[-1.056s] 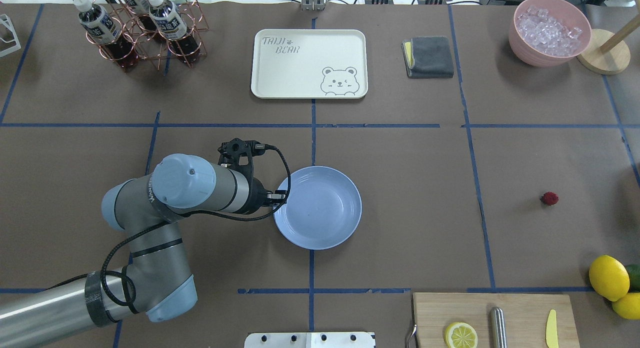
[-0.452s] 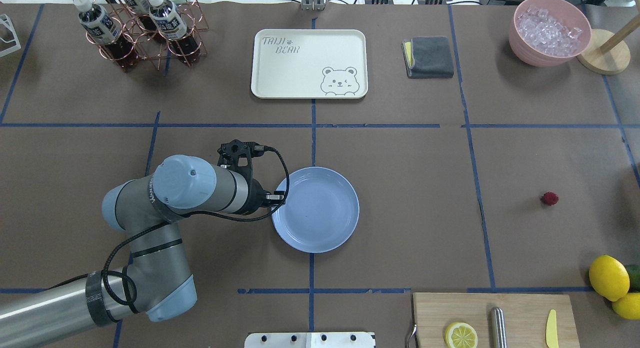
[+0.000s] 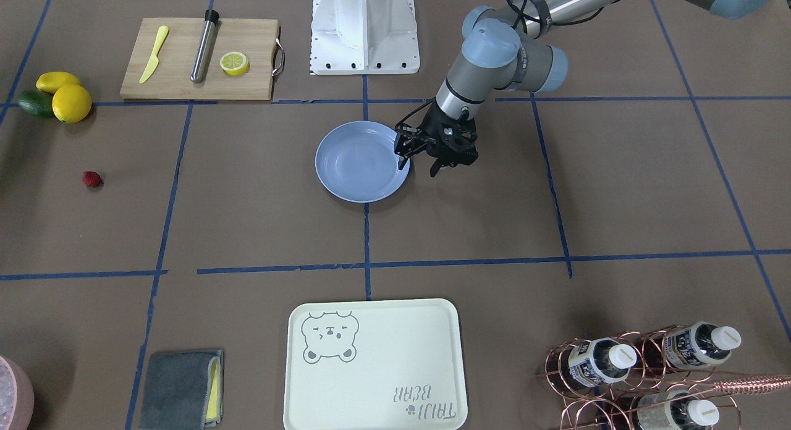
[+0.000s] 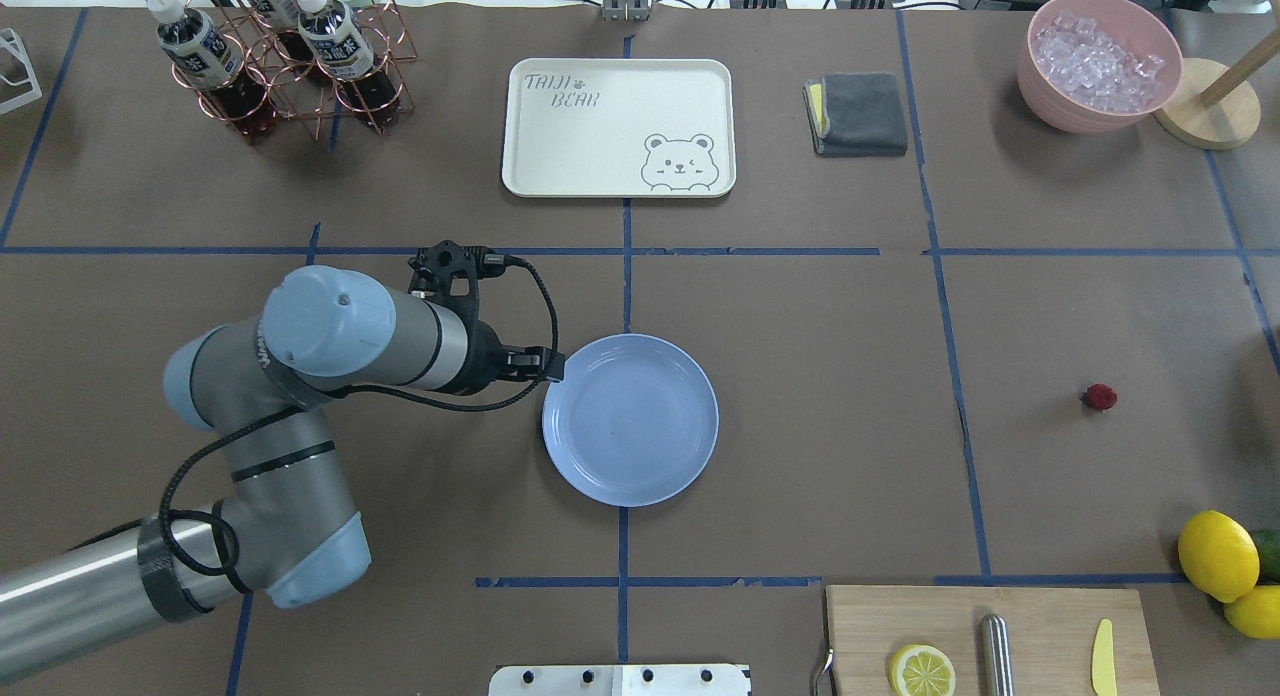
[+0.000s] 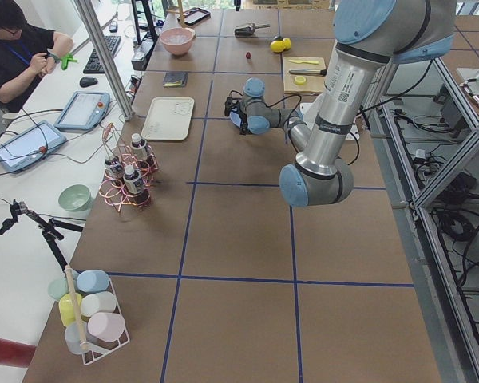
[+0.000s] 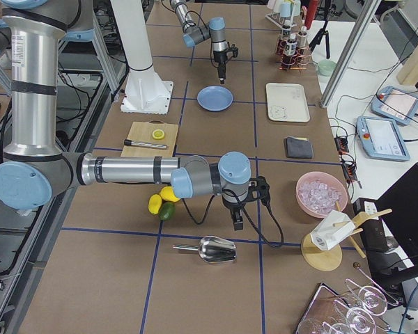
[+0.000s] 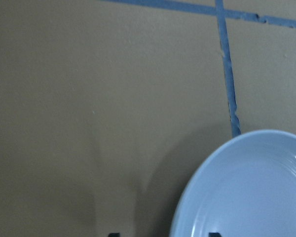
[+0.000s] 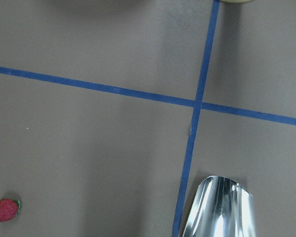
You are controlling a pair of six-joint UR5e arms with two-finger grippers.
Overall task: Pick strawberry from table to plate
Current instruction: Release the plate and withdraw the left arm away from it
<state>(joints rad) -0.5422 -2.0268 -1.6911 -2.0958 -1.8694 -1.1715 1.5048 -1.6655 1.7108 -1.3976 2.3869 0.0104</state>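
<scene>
Left wrist cam: plate (image 7: 246,192) cut off by btm & right edges; fingers (image 7: 214,235) of left gripper (image 3: 420,167) show only as two dark tips at btm edge. Only the right-side view has the right gripper (image 6: 237,224), too small to tell finger spread. Right wrist cam: metal scoop (image 8: 218,207) cut by btm edge. Overhead: avocado (image 4: 1268,554) & lower lemon (image 4: 1258,611) clipped at right edge. Front cam: pink bowl (image 3: 9,393) mostly out of frame, btm-left.
</scene>
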